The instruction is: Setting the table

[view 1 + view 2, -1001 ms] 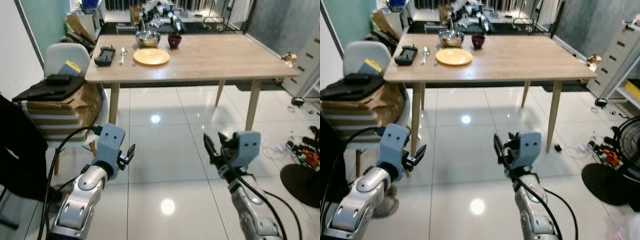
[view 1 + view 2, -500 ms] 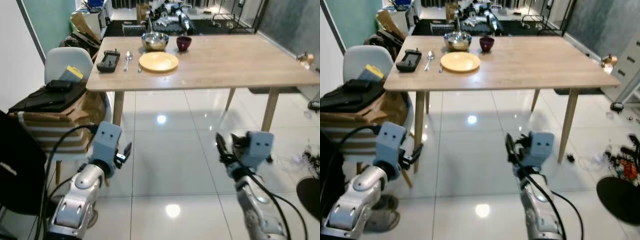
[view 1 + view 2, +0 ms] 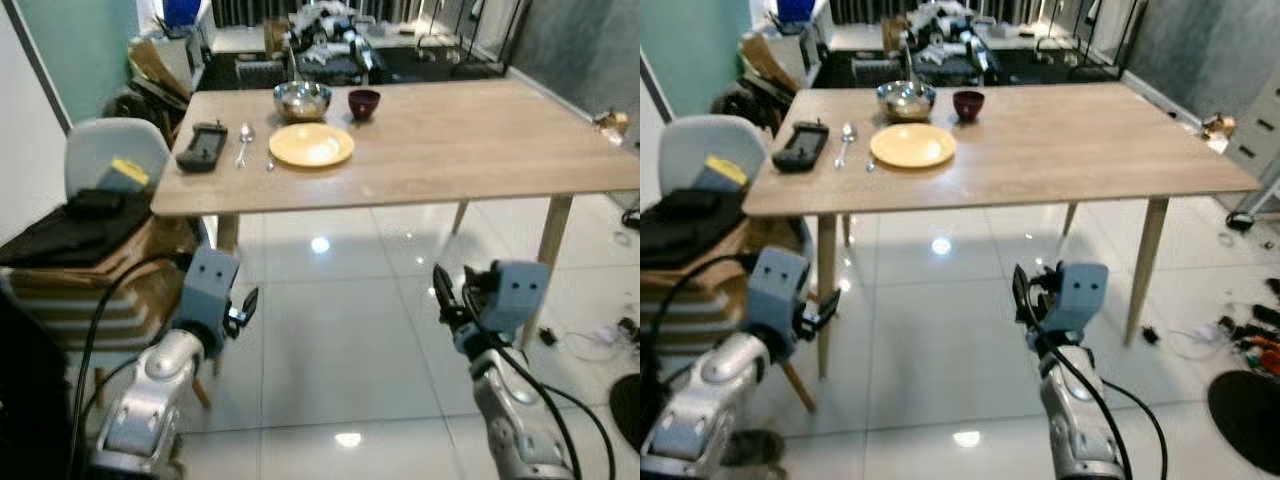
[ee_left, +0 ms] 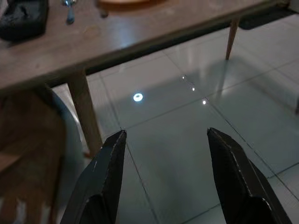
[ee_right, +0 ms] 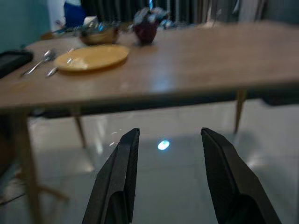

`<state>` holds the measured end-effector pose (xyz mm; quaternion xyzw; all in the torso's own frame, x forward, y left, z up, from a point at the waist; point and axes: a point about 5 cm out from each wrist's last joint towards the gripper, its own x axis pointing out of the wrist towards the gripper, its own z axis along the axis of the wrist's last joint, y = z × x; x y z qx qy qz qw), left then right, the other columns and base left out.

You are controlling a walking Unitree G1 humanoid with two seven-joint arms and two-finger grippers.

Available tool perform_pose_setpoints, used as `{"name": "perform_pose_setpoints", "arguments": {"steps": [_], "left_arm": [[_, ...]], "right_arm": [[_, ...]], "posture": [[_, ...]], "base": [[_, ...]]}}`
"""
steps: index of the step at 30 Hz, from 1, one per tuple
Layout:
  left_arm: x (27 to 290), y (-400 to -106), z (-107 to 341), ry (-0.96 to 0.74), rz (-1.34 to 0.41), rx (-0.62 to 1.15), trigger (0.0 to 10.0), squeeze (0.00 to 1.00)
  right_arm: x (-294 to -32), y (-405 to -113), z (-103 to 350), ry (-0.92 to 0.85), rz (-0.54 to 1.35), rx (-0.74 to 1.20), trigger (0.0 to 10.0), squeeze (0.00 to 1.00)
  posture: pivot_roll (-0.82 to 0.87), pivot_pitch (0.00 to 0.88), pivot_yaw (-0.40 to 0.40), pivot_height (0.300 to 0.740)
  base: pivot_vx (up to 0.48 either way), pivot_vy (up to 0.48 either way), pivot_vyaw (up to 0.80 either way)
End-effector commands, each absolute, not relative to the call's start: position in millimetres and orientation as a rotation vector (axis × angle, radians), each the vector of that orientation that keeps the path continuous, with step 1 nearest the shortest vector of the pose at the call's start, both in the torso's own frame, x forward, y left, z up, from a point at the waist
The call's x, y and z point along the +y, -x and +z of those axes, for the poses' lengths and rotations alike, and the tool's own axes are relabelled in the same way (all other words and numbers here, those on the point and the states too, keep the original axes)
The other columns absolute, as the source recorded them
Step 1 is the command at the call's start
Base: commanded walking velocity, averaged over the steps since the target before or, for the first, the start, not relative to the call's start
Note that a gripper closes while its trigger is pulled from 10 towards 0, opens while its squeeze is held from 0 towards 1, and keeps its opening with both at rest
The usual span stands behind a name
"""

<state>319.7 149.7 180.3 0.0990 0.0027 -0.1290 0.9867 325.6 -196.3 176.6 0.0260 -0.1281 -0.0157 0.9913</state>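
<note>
Compared with a second ago, table and chair sit larger and lower in the head views, the camera having advanced; both arms are held much as before.

Nearest: left gripper (image 4: 163, 172), raised over the white tiled floor (image 3: 340, 340), fingers (image 4: 105, 177) spread apart, nothing between them. Right gripper (image 5: 168, 175), likewise raised over the floor, fingers (image 5: 119, 177) apart and empty, aimed toward the table.

Left of the left arm: white chair (image 3: 110, 150) stacked with a cardboard box (image 3: 90, 270), dark flat items and a small yellow object (image 3: 128, 170).

Beyond: wooden table (image 3: 480, 130), long axis running left to right. Items grouped at its far left end:
- black handheld device (image 3: 202, 146), long axis running near to far, nearest the left edge.
- spoon (image 3: 244, 141), just right of the device, lying near to far, bowl at the far end.
- second small utensil (image 3: 269, 160), beside the plate's left rim; kind cannot be told.
- yellow plate (image 3: 311, 145), flat, empty.
- metal bowl (image 3: 302, 99), behind the plate.
- dark red cup (image 3: 364, 103), upright, right of the bowl.

Farthest: cluttered dark counter (image 3: 330, 45) behind the table.
</note>
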Motion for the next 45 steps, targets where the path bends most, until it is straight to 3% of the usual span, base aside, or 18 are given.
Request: {"name": "perform_pose_setpoints", "arguments": {"steps": [1,14,26,38,45], "left_arm": [[156.5,-316.9,177.9,-0.212,-0.278,0.022,10.0,0.00],[148.1,-311.5,183.8,-0.206,-0.420,0.004,10.0,0.00],[150.0,-310.4,183.0,-0.205,-0.421,0.006,10.0,0.00],[151.7,-311.4,183.3,-0.208,-0.411,0.001,10.0,0.00],[154.2,-312.4,183.4,-0.208,-0.398,-0.001,10.0,0.00]], "right_arm": [[-195.7,-324.8,166.9,-0.044,-0.062,-0.216,10.0,0.00],[-200.4,-323.8,162.1,-0.095,-0.093,-0.196,10.0,0.00],[-199.9,-325.3,162.2,-0.095,-0.083,-0.192,10.0,0.00],[-190.1,-327.5,166.4,-0.099,-0.024,-0.211,10.0,0.00],[-168.1,-327.4,172.3,-0.130,0.115,-0.231,10.0,0.00]], "posture": [[0.14,0.105,0.069,0.740],[0.14,0.109,0.071,0.740],[0.14,0.109,0.067,0.740],[0.14,0.097,0.064,0.740],[0.15,0.096,0.061,0.740]], "base": [[0.458,0.000,0.00],[0.458,0.000,0.00],[0.458,0.000,-0.57],[0.458,0.000,0.00],[0.458,0.000,0.00]]}}
